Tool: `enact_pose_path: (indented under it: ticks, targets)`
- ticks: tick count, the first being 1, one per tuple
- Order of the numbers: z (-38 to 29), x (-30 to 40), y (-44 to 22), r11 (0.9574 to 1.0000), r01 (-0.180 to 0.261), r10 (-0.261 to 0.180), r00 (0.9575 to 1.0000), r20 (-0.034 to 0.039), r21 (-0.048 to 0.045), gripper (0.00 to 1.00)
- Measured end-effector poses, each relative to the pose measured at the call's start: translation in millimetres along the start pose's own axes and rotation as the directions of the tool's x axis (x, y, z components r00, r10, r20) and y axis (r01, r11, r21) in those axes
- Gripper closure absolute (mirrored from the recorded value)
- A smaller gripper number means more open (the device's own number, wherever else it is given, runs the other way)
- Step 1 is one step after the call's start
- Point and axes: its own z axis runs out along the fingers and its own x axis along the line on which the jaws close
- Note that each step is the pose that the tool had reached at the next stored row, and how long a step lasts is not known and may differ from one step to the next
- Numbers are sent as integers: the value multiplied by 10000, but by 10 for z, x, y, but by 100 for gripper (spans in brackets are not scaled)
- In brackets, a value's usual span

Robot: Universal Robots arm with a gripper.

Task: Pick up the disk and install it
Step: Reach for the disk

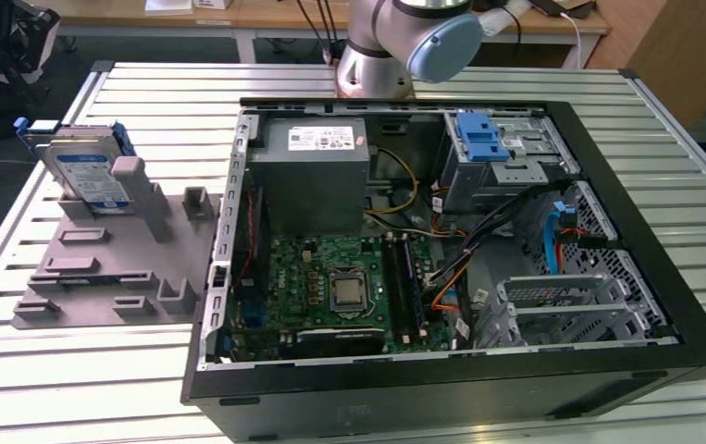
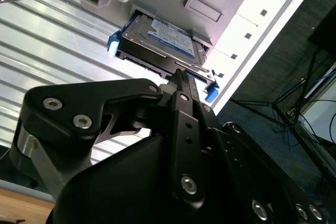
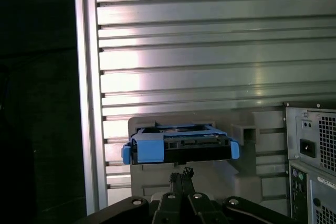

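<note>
One stiff, weighty disk [image 1: 87,174]: pinch its flat faces near the exposed edge; your claw [image 3: 181,173] is closed, empty.

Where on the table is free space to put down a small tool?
Bare table slats lie at the exterior view's lower left, before the grey fixture, and right of the computer case. Crowded: the fixture holding the disk, and the case's inside.
</note>
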Motion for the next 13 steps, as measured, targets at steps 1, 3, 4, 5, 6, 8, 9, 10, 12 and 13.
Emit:
enact_pose_path:
  ticks: [1, 3, 4, 5, 6, 8, 9, 10, 12, 13]
  targets:
    - [0, 0, 0, 10000, 0, 0, 10000, 0, 0, 89]
    - [0, 4, 0, 10000, 0, 0, 10000, 1, 0, 89]
    - [1, 9, 0, 10000, -1, 1, 10000, 1, 0, 89]
    - [1, 15, 0, 10000, -1, 1, 10000, 0, 1, 89]
    - [1, 23, 0, 10000, -1, 1, 10000, 1, 0, 89]
    - [4, 44, 1, 10000, 0, 0, 10000, 2, -1, 89]
    - [5, 55, 3, 10000, 0, 0, 10000, 1, 0, 89]
    - [6, 65, 8, 10000, 0, 0, 10000, 0, 0, 89]
    - [10, 90, 20, 10000, 0, 0, 10000, 2, 0, 89]
    - [11, 108, 24, 10000, -1, 1, 10000, 1, 0, 89]
